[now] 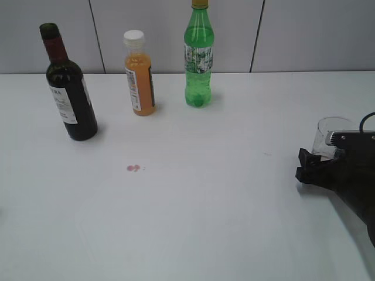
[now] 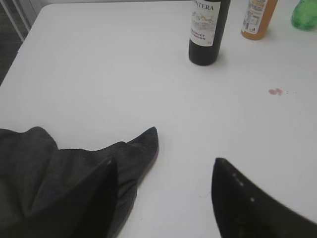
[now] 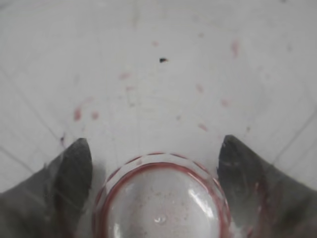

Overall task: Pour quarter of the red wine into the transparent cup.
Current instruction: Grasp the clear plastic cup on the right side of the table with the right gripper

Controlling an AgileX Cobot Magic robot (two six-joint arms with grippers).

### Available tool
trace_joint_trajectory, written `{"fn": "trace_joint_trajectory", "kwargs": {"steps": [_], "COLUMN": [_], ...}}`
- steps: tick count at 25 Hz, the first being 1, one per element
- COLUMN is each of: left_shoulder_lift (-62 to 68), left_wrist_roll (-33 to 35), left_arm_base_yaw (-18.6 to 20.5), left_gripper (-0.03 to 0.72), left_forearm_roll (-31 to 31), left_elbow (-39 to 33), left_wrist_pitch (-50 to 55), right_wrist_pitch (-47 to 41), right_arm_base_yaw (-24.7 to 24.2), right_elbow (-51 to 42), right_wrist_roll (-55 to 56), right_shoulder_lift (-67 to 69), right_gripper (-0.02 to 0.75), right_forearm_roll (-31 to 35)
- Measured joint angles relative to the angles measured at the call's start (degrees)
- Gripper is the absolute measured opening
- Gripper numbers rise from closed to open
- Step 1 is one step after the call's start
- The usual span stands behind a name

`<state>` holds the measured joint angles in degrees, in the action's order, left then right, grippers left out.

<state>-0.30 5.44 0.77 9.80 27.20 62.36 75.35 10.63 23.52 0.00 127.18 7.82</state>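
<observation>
While the wine bottle [image 1: 69, 88] stands upright at the far left of the white counter [image 1: 199, 211], the transparent cup [image 1: 329, 136] sits at the right edge, well apart from it. Bottle is dark glass, maroon neck foil, white label; red wine inside can't be made out through the glass. Orange juice bottle [image 1: 139, 73] with white cap is just right of it, green soda bottle [image 1: 199, 55] further right, both upright along the far side. Small pinkish-red spots [image 1: 133, 168] lie on the counter nearer than the juice bottle, apart from everything.

Right pincer [image 1: 319, 167] is low at the right edge, directly in front of the cup. In the right wrist view the cup [image 3: 161, 198] sits between the two fingertips [image 3: 74, 171], reddish ring at its edge, clear gaps on either side, so the pincer is released and not touching the cup. Faint red specks dot the counter [image 3: 163, 74] beyond it.

Left pincer [image 2: 163, 193] shows only in the left wrist view, spread wide, holding nothing. Dark grey cloth [image 2: 64, 173] is at the near left, overlapping the left finger in the view; contact with the finger can't be told. Wine bottle [image 2: 207, 32] stands far ahead of this pincer, juice bottle [image 2: 257, 19] and soda bottle [image 2: 304, 14] beyond to the right, red spots [image 2: 275, 91] between.
</observation>
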Motion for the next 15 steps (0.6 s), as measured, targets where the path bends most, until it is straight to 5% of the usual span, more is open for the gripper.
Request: {"fn": "trace_joint_trajectory", "kwargs": {"steps": [7,15], "left_shoulder_lift": [0.0,0.0], "left_wrist_roll": [0.0,0.0], "left_arm_base_yaw": [0.0,0.0], "left_gripper": [0.457,0.457], "left_forearm_roll": [0.0,0.0], "left_elbow": [0.0,0.0], "left_wrist_pitch": [0.0,0.0], "right_wrist_pitch": [0.4,-2.4], "right_arm_base_yaw": [0.0,0.0], "right_elbow": [0.0,-0.1], "right_wrist_roll": [0.0,0.0], "right_shoulder_lift": [0.2,-2.3], "right_gripper": [0.552,0.549], "right_forearm_roll": [-0.2,-1.5]}}
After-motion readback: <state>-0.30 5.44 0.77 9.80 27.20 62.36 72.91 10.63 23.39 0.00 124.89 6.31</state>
